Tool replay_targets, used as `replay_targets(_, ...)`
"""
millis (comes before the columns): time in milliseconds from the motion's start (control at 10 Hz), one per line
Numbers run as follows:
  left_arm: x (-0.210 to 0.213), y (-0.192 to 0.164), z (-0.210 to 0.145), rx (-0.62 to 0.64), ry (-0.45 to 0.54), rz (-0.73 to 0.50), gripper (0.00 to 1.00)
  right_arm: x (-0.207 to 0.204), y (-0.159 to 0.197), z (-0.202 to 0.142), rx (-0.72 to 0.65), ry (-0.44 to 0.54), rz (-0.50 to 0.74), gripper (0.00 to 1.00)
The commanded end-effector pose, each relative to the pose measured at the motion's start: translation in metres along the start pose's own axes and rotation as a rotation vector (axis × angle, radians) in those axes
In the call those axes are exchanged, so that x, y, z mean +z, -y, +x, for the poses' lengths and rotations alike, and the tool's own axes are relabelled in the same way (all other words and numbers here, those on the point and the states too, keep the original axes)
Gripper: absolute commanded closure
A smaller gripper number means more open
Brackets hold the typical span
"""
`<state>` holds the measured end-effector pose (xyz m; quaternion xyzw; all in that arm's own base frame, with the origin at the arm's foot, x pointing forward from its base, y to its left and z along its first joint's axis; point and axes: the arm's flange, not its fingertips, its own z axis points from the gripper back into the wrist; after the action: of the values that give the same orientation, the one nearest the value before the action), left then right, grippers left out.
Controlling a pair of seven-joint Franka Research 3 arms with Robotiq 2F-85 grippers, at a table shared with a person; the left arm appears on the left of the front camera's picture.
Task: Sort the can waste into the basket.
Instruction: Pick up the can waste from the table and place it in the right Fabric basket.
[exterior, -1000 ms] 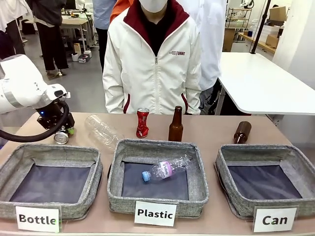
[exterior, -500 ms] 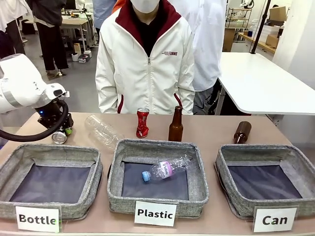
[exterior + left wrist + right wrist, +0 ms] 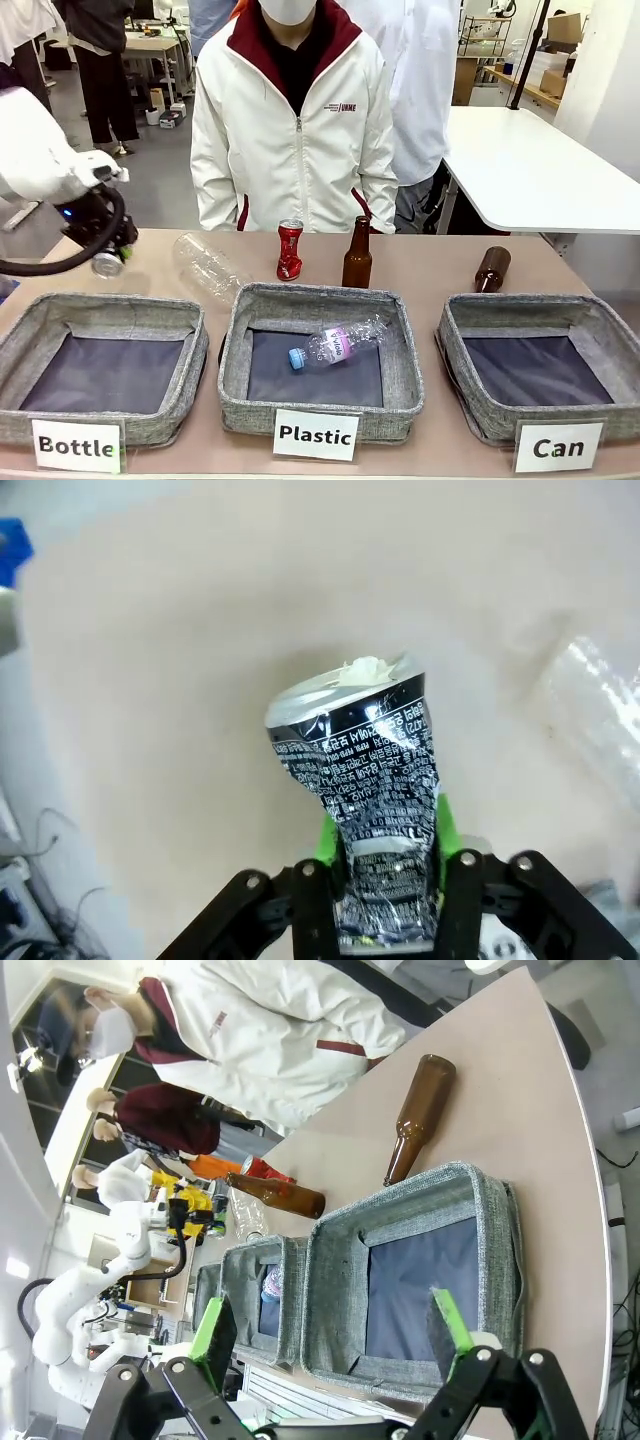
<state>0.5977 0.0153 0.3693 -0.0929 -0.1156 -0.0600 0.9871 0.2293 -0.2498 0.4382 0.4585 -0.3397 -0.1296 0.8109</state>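
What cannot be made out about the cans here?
Front view: black can mostly hidden by the left gripper.
Left wrist view: its base hidden between the fingers; print too small.
Right wrist view: red can partly behind a brown bottle.

a grey basket [image 3: 100, 312] labelled "bottle" stands at the front left of the table [image 3: 430, 262], and a like basket [image 3: 320, 298] labelled "plastic" in the middle. in the middle one lies a clear plastic bottle [image 3: 338, 345] with a blue cap. behind it a second clear bottle [image 3: 205, 262] lies on its side, a brown glass bottle [image 3: 357, 255] stands upright, and another brown bottle [image 3: 492, 268] lies further right. a person in a white jacket [image 3: 295, 140] stands at the far side.
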Motion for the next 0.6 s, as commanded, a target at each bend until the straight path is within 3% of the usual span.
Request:
replay_targets(0, 0.098, -0.005, -0.059, -0.252, -0.092, 0.006, 1.00, 0.001, 0.000, 0.005, 0.024, 0.019, 0.022, 0.00)
replay_targets(200, 0.162, -0.014, -0.124, -0.496, -0.107, -0.152, 1.00, 0.001, 0.000, 0.005, 0.024, 0.019, 0.022, 0.00)
replay_targets(500, 0.204, -0.021, -0.211, -0.879, -0.107, -0.470, 1.00, 0.001, 0.000, 0.005, 0.024, 0.019, 0.022, 0.00)
